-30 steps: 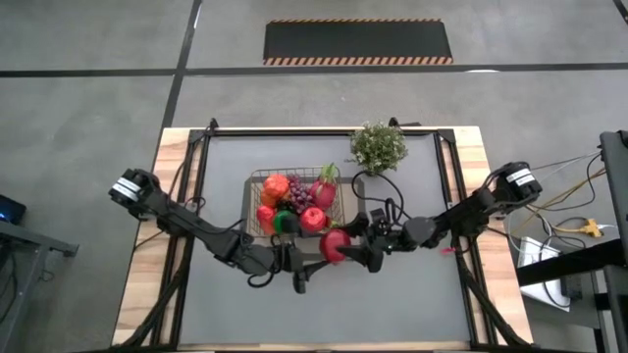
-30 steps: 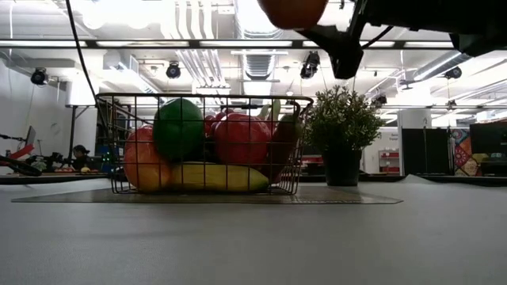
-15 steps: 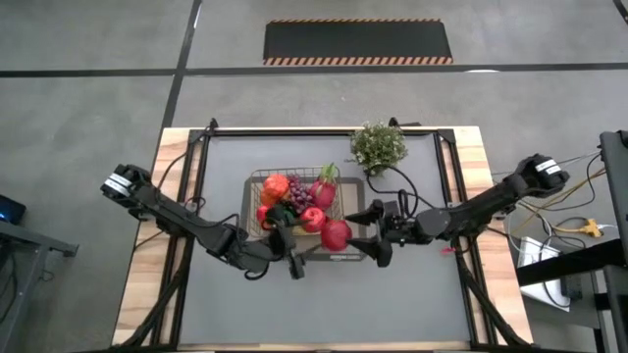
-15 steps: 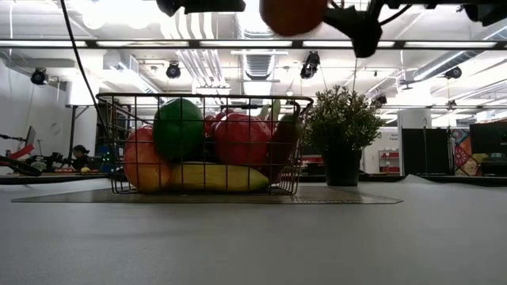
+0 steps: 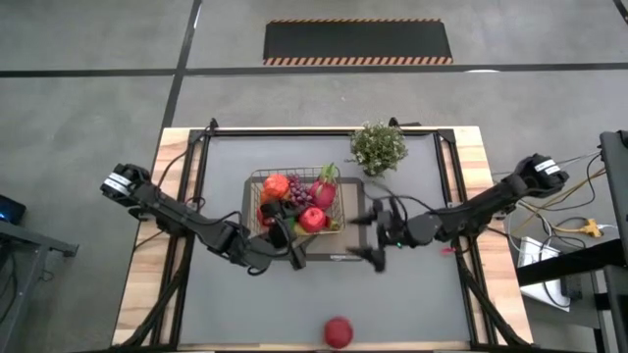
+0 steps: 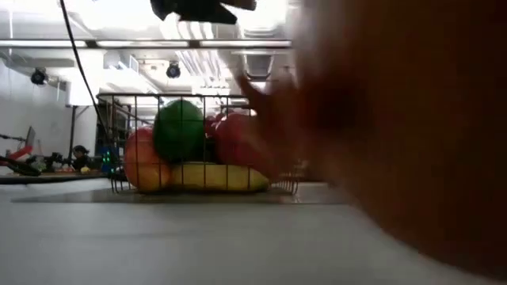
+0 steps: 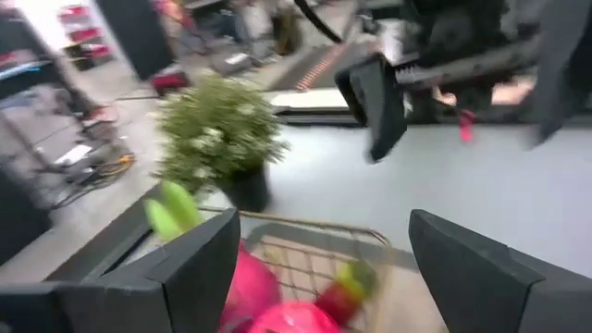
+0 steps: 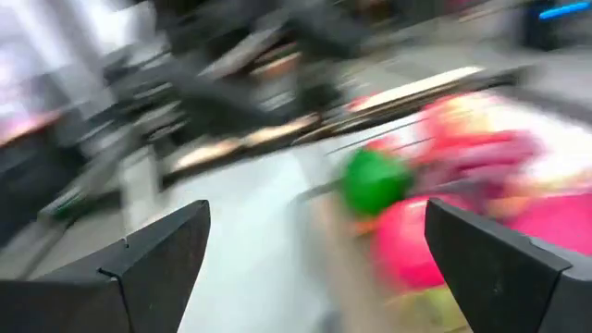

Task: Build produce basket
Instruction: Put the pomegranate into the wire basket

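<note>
The dark wire basket [image 5: 294, 174] stands mid-table, holding the orange, grapes, lime, red apples and pink dragon fruit; the low view shows its wall [image 6: 135, 103], with banana and lime behind it. One red apple [image 5: 339, 331] lies alone on the grey mat near the table's near edge. It fills the low view's right as a red blur [image 6: 396, 134]. My left gripper [image 5: 287, 243] is open at the basket's near left corner. My right gripper [image 5: 365, 237] is open just right of the basket's near right corner. Both are empty.
A green potted plant [image 5: 379, 147] stands right of the basket's far corner, also in the left wrist view [image 7: 222, 139]. Wooden table edges frame the grey mat. Open mat lies between the basket and the near edge, around the stray apple.
The red apple that hung at my right gripper by the basket's near right corner has come away, dropped to the mat and travelled to the near edge, right in front of the low camera. My left gripper has moved toward the basket's near side.
</note>
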